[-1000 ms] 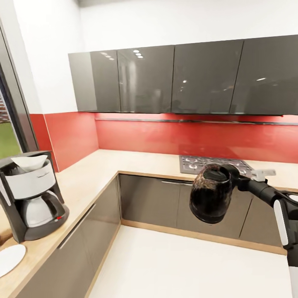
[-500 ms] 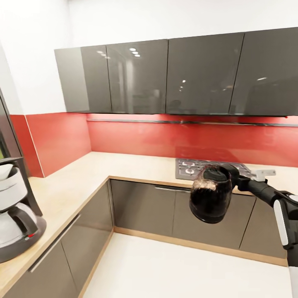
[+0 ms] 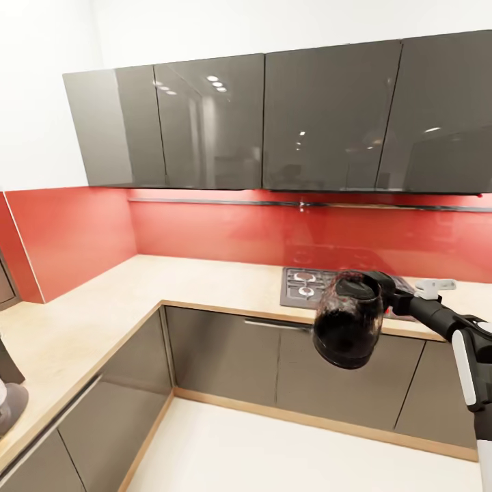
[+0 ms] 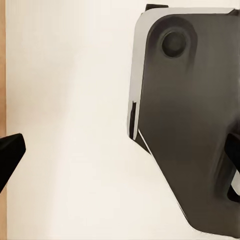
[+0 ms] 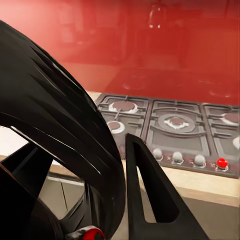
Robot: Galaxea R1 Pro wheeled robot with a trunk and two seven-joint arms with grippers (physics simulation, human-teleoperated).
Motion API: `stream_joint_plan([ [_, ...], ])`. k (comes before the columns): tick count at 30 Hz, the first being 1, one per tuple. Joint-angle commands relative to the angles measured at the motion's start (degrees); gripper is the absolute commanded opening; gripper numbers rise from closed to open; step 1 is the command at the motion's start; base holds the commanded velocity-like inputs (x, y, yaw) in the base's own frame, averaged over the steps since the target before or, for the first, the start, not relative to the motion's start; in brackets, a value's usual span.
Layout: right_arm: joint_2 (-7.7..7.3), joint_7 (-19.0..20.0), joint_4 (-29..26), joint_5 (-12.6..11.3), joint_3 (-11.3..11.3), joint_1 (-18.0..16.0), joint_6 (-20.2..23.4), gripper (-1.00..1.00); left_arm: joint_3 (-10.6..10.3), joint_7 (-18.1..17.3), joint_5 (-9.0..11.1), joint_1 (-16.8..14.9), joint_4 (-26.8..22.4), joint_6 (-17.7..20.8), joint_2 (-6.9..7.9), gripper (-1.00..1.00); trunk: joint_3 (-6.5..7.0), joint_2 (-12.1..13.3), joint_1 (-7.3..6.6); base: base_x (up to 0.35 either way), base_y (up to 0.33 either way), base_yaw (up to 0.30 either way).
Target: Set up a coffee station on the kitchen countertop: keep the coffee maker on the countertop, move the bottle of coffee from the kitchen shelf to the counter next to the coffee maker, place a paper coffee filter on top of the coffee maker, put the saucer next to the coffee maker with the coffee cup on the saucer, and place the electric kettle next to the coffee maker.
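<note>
Black kettle [image 3: 349, 322] hangs in the air before the hob [image 3: 321, 288], its handle pinched by the right gripper [image 3: 391, 295]; left gripper [image 4: 120, 160] spread.

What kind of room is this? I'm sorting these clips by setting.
A home kitchen, rendered in simulation: an L-shaped wooden countertop over grey base cabinets, a gas hob set into it, glossy dark wall cabinets and a red backsplash. The right gripper carries an electric kettle.

Your right arm [image 3: 447, 324]: stretched forward at mid height | right claw [image 3: 391, 295]: clamped on the electric kettle [image 3: 348, 320], holding it in the air | left claw [image 4: 120, 155]: fingers spread apart, nothing between.
</note>
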Motion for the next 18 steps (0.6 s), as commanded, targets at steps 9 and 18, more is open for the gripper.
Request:
stream_joint_plan([
  [9, 0.01, 0.4, 0.0, 0.0, -0.1, 0.0, 0.3, -1.00, 0.5, -0.2, -0.5, 0.0, -0.1, 0.3, -0.02, 1.00, -0.05, 0.0, 0.05, 0.285, -0.207, 0.016],
  [18, 0.01, 0.4, 0.0, 0.0, -0.1, 0.0, 0.3, -1.00, 0.5, -0.2, -0.5, 0.0, -0.1, 0.3, -0.07, 1.00, -0.41, 0.0, 0.05, 0.252, -0.230, 0.197],
])
